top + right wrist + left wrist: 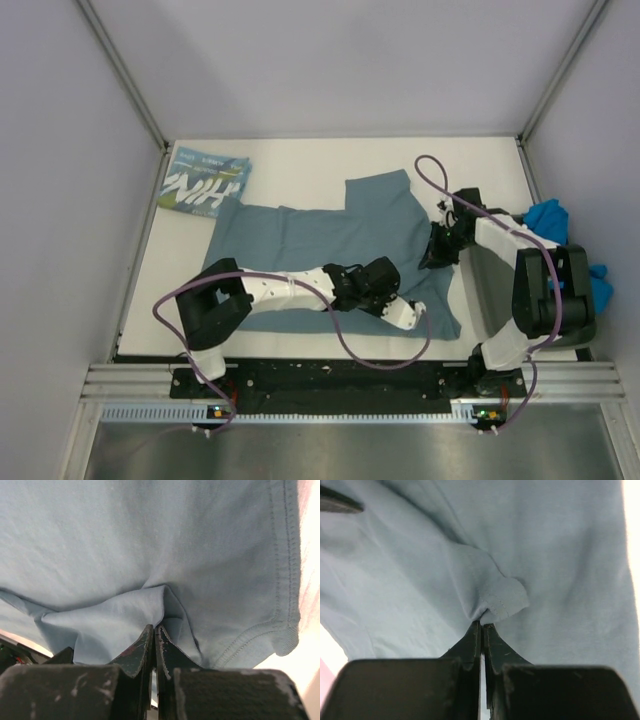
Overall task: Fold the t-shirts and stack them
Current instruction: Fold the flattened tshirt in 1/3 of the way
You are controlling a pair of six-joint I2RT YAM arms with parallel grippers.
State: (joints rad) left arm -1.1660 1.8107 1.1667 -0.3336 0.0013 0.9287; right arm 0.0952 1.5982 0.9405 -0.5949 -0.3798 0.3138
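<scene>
The plain slate-teal t-shirt lies spread across the middle of the table. My left gripper is over its near right part and is shut on a pinched fold of the shirt; the jaws are pressed together. My right gripper is at the shirt's right edge and is shut on a bunched fold near a stitched hem; its tips are closed. The folded teal NIH t-shirt lies at the far left. The bright blue t-shirt lies crumpled at the far right.
A dark grey-green tray sits at the right, under the right arm. White walls enclose the table on three sides. The left arm's cable loops over the near edge.
</scene>
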